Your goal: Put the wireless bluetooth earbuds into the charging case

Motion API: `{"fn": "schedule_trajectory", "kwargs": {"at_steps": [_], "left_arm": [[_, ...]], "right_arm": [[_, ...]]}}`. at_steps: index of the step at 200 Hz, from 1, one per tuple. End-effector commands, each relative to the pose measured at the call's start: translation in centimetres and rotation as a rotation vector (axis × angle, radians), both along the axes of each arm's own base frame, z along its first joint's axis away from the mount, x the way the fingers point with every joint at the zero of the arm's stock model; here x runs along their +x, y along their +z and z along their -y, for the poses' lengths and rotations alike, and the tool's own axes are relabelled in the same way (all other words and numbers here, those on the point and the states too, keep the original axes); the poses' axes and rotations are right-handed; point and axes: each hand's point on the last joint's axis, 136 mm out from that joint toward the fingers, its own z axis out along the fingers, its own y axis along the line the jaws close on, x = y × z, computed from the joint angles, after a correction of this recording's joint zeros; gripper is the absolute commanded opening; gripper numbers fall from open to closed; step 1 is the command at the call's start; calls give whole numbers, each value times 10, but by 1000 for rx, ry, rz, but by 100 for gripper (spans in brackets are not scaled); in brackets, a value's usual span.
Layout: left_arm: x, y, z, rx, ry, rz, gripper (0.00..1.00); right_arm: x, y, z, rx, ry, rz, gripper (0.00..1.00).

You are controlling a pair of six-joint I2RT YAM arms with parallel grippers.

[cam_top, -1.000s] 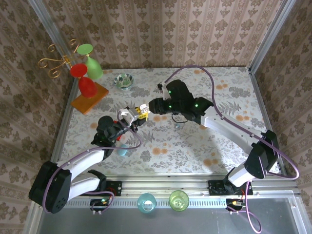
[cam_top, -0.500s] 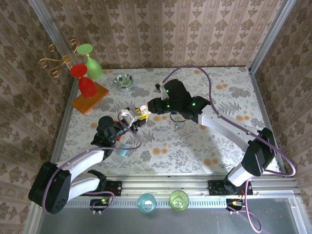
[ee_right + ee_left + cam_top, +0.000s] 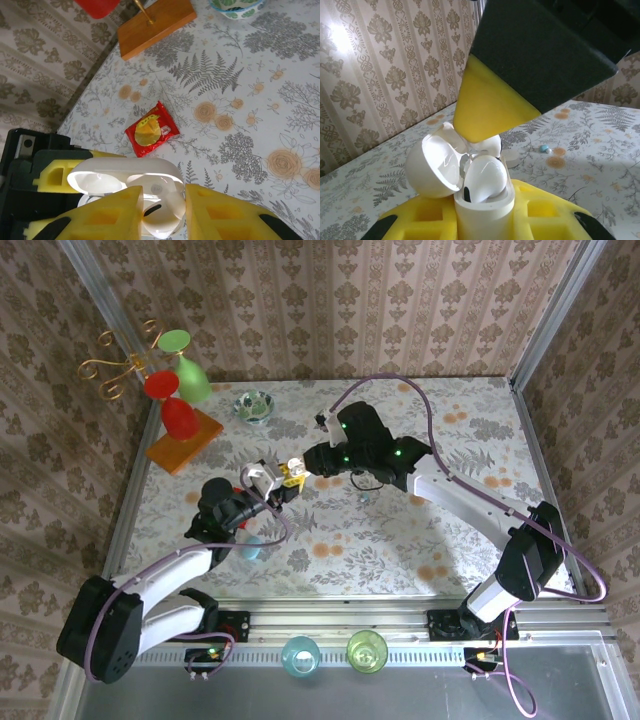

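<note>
Change noted: over the last second your right tool (image 3: 163,195) has edged slightly toward the left tool (image 3: 278,478), which has stayed put above the floral-patterned desk (image 3: 400,540). Reading: you are in the seating step, not the approach.

Left tool: clamped on the glossy white pebble-shaped charging case (image 3: 485,212). The body stands upright between the yellow foam pads, and the hinged lid is swung open to the left in the left wrist view.

Right tool: the pads stand apart, straddling the small white rounded earbud (image 3: 482,181). I cannot tell whether they pinch it or only flank it. In the left wrist view one yellow tip sits just above and behind the bud.

Earbud position: in the case's mouth, tilted, with its rounded head proud of the rim, so probably not fully home. Judgement: a short push down remains before you let go.
</note>
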Motion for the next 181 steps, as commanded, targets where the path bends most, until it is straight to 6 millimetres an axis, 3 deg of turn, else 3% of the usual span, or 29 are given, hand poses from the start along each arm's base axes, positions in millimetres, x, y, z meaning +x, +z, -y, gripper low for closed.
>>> {"fn": "schedule_trajectory", "kwargs": {"at_steps": [1, 43, 91, 149, 181], "left_arm": [[-3, 31, 1, -82, -40, -36, 0], [-14, 33, 4, -118, -119, -130, 0], [-22, 37, 6, -123, -165, -123, 1], [-18, 35, 4, -115, -145, -112, 1], [-16, 34, 4, -112, -134, -108, 1]], "right_arm": [[-10, 4, -8, 16, 123, 54, 29], [-18, 8, -12, 35, 248, 102, 29], [-19, 8, -10, 33, 303, 135, 30], [-6, 21, 3, 2, 201, 164, 50], [1, 27, 16, -24, 105, 184, 56]]}}
